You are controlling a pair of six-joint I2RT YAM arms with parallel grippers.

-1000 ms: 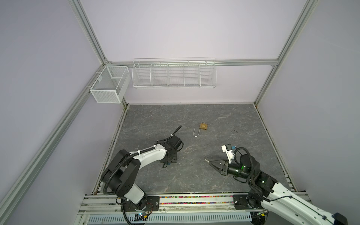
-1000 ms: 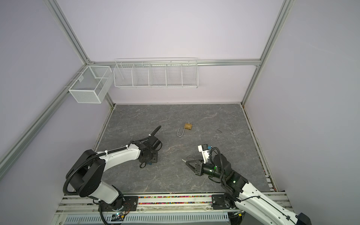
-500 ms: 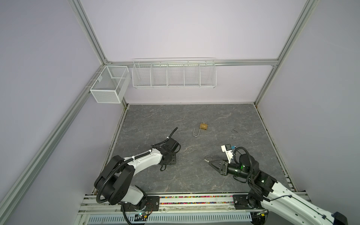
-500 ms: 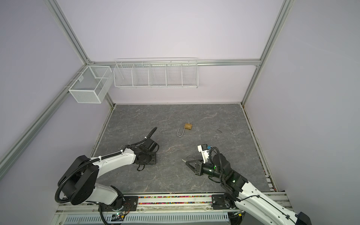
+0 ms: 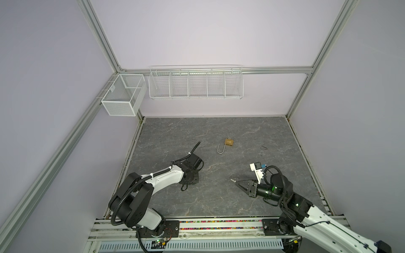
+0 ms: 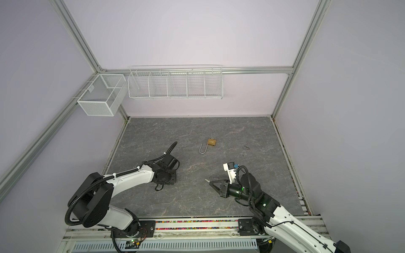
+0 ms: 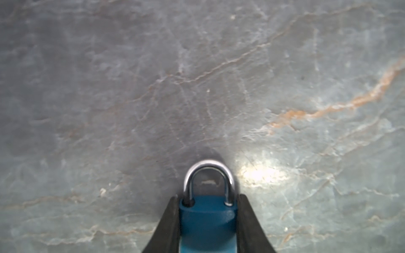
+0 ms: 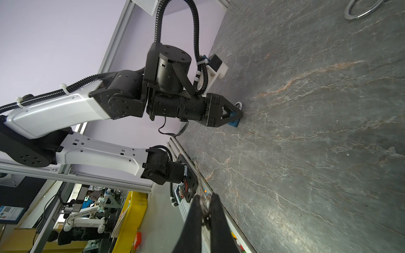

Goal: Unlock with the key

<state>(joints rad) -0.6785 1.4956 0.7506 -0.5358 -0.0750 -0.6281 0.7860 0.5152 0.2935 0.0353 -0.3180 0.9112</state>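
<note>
Blue padlock (image 7: 207, 221), shackle closed, on desk (image 5: 197, 201), left-front. We log left end effector (image 7: 207, 197) clamped on its body. Key (image 5: 232, 180) pinched in fully closed right end effector (image 5: 237, 183), well apart from lock. Brass padlock (image 5: 229, 142) lies open farther back. Insertion, turn outstanding, we judge.

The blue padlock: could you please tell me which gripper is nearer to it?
Left. The left gripper clasps the blue padlock on both sides. The right gripper, pinching the key, is well apart from it, further right in both top views.

Two padlocks (image 5: 229, 142) (image 7: 207, 221), one key (image 5: 232, 180), two baskets (image 5: 118, 108) (image 5: 196, 88)
</note>
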